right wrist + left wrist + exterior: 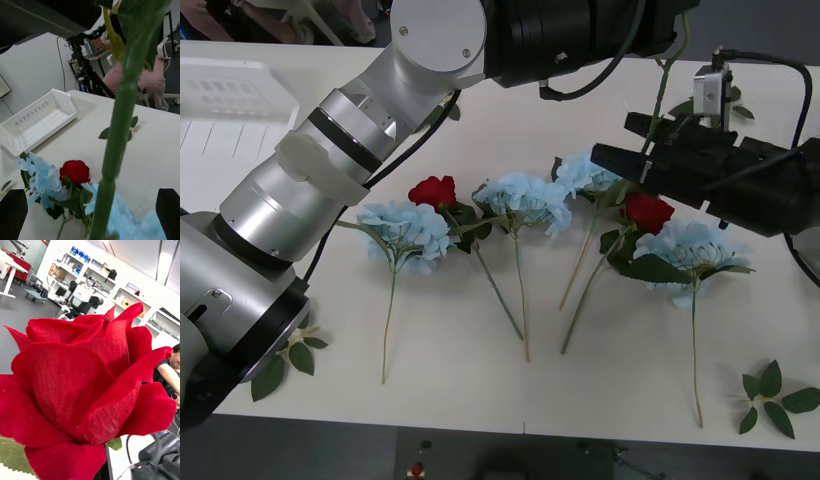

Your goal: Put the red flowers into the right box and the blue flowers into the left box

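Observation:
A red flower (82, 390) hangs in the air, its head close before the left wrist camera. Its green stem (667, 85) runs down from the left gripper at the table's far edge. The stem (116, 131) passes between the black fingers of my right gripper (625, 140), which stand open and apart from it. Two more red flowers (432, 190) (647, 211) lie on the table among several blue flowers (525, 198). The left box (220, 100) sits at the far left, and the same left box (37, 120) appears beyond a red flower (75, 170). A pale part of my right arm (812, 245) peeks in at the right edge.
Loose leaf sprigs lie at the near left (290, 360) and near right (770, 395). My left arm (330, 170) crosses the table's left side up to the far edge. The flower stems point toward the near table edge.

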`<action>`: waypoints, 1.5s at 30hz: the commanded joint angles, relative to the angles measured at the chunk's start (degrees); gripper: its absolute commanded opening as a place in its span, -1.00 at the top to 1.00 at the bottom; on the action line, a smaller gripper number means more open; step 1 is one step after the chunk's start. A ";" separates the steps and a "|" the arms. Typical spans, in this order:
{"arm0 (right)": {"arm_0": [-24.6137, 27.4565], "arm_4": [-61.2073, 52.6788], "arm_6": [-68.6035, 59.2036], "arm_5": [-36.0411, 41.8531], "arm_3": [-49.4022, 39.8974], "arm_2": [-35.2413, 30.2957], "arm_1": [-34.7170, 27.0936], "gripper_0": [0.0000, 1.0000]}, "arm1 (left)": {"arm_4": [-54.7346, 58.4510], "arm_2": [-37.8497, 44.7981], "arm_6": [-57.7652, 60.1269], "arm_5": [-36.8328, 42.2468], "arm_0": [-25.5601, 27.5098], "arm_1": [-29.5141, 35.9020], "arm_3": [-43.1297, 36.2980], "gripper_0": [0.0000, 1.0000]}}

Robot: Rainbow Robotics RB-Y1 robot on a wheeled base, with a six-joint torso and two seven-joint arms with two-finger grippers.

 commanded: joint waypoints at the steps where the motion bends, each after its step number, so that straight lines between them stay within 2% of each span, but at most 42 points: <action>1: -3.37 2.50 2.16 0.82 1.69 -0.95 2.51 -0.83 | -0.04 0.54 1.36 -0.07 -1.13 0.12 -1.85 1.00; 3: -4.78 3.91 2.25 1.53 3.18 -0.95 4.01 -0.05 | -0.04 0.54 1.36 -0.07 -1.13 0.12 -1.85 1.00; 4: -5.31 4.09 2.25 1.70 3.80 -0.95 4.53 0.22 | -0.04 0.54 1.36 -0.07 -1.13 0.12 -1.85 1.00; 5: -5.66 4.17 2.25 1.88 4.24 -0.95 4.89 0.36 | -0.04 0.54 1.36 -0.07 -1.13 0.12 -1.85 1.00; 6: -6.27 4.17 2.33 2.67 5.38 -0.95 5.59 0.62 | -0.04 0.54 1.36 -0.07 -1.13 0.12 -1.85 1.00; 9: -7.68 4.35 2.51 4.34 7.14 -0.95 6.38 1.00 | -0.04 0.54 1.36 -0.07 -1.13 0.12 -1.85 1.00; 20: -9.17 4.35 2.51 5.66 9.42 -0.95 6.56 1.00 | -0.04 0.54 1.36 -0.07 -1.13 0.12 -1.85 0.97; 21: -9.17 4.35 2.51 5.57 9.42 -0.95 6.56 1.00 | -0.04 0.54 1.36 -0.07 -1.13 0.12 -1.85 0.05; 22: -9.26 4.35 2.51 5.57 9.42 -0.95 6.56 1.00 | -0.04 0.54 1.36 -0.07 -1.13 0.12 -1.85 -0.31; 23: -9.26 4.35 2.42 5.57 9.42 -0.95 6.56 1.00 | -0.04 0.54 1.36 -0.07 -1.13 0.12 -1.85 -0.88; 24: -9.26 4.35 2.42 5.57 9.42 -0.95 6.56 1.00 | -0.04 0.54 1.36 -0.07 -1.13 0.12 -1.85 -1.00; 39: -9.26 4.35 1.72 5.30 11.09 -0.95 5.06 1.00 | -0.04 0.54 1.36 -0.07 -1.13 0.12 -1.85 -1.00; 42: -9.61 4.35 0.40 5.57 13.46 -0.87 2.25 1.00 | 0.66 1.51 1.45 -4.81 1.42 2.14 -2.11 -1.00; 45: -10.67 3.91 -6.37 8.73 18.12 -0.95 -3.99 1.00 | 8.40 0.54 2.06 -8.68 1.95 8.65 -5.45 -1.00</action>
